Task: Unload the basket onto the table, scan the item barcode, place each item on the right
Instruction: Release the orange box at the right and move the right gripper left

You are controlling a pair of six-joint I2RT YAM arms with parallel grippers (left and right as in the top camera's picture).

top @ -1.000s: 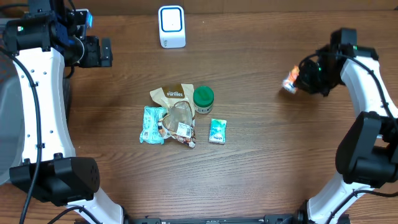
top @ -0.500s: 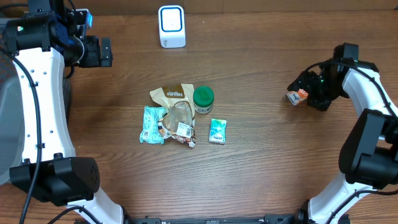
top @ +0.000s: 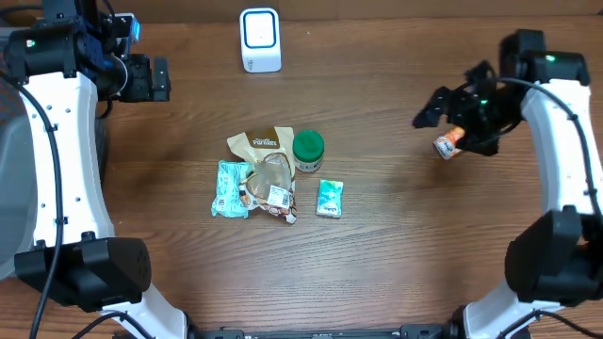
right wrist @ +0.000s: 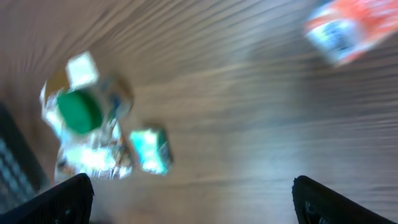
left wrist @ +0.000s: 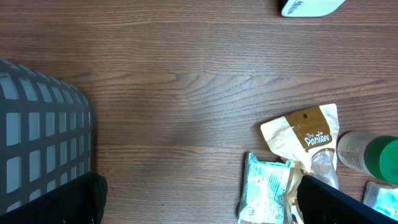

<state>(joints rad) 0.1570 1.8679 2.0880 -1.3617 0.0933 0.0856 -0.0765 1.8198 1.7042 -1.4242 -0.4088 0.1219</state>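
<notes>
The right gripper [right wrist: 193, 202] is hanging with its jaws spread wide, gripping nothing. The small orange-and-white item [top: 449, 143] is lying on the wooden table [top: 396, 245] just beside it at the right of the overhead frame, and is blurring in the wrist view. The left gripper [top: 160, 79] is hovering open at upper left. A white scanner [top: 260, 40] is standing at top centre, well apart. A brown pouch [top: 262, 143], a green-lidded jar [top: 308, 149] and teal packets [top: 231, 188] are clustering mid-frame.

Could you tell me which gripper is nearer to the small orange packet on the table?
Right. The right gripper hangs open just beside the orange packet; the left gripper sits far across the table, near the opposite back corner.
</notes>
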